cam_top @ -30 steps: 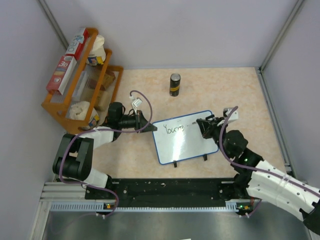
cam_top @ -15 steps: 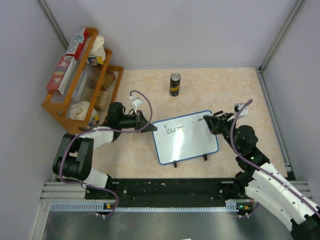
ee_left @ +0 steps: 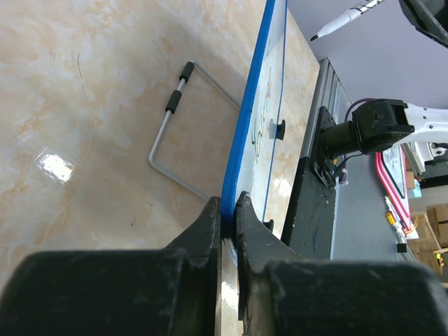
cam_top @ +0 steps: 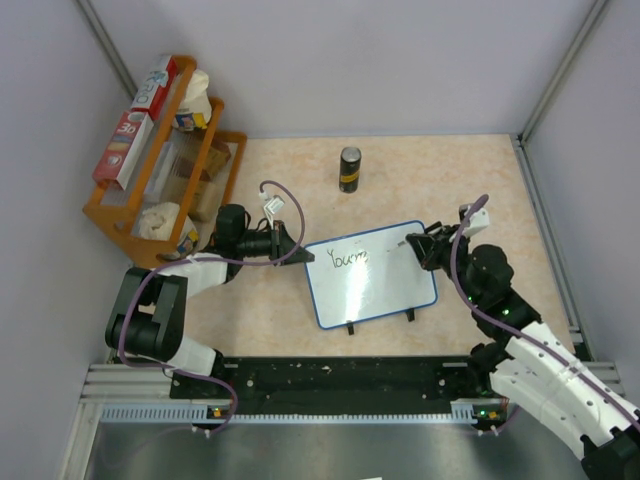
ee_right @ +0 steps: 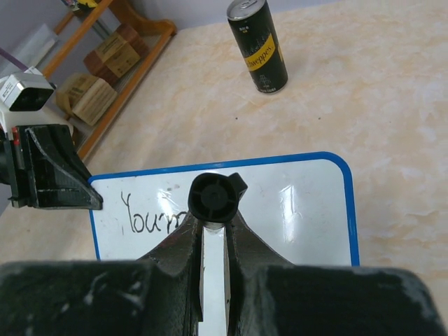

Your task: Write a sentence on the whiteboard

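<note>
The whiteboard [cam_top: 375,290] stands tilted on the surface [cam_top: 480,180], centre-right, between the two arms. Its two black feet are on the near long edge.

The left fingers [cam_top: 296,254] are clenched on the blue rim at the board's left short edge. The left wrist view shows the rim pinched between both tips. A wire stand [ee_left: 171,133] rests on the surface beside that rim.

The right fingers [cam_top: 418,247] grasp a marker [ee_left: 346,17] over the board's upper right corner. In the left wrist view the marker tip stands clear of the white face.

The sentence [ee_right: 150,213] is only begun: one dark handwritten word, roughly "Your", in the board's upper left area.

A black and yellow can [cam_top: 349,168] stands upright behind the board, well apart from it. A wooden rack [cam_top: 115,235] holding boxes sits at the far left.
</note>
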Robot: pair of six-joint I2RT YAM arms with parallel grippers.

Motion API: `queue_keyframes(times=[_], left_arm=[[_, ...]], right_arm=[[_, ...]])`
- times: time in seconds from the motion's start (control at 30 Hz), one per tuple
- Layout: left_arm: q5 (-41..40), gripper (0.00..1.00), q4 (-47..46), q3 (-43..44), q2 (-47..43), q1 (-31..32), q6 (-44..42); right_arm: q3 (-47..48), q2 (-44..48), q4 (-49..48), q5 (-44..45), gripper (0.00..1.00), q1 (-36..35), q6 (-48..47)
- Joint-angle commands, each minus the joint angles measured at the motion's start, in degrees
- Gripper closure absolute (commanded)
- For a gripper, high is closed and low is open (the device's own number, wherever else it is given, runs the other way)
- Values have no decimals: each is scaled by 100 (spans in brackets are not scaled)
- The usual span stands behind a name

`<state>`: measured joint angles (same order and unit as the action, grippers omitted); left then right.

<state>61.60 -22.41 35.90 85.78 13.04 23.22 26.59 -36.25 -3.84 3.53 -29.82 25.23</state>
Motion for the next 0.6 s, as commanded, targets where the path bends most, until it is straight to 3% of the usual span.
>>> queue_keyframes(times=[0.0, 0.57], left_arm=[[-632, 100, 431, -110, 159, 50, -714], [-667, 100, 387, -145, 88, 50, -714]], right_arm=[[365, -49, -21, -36, 100, 56, -265], [435, -146, 111, -116, 100, -23, -379]])
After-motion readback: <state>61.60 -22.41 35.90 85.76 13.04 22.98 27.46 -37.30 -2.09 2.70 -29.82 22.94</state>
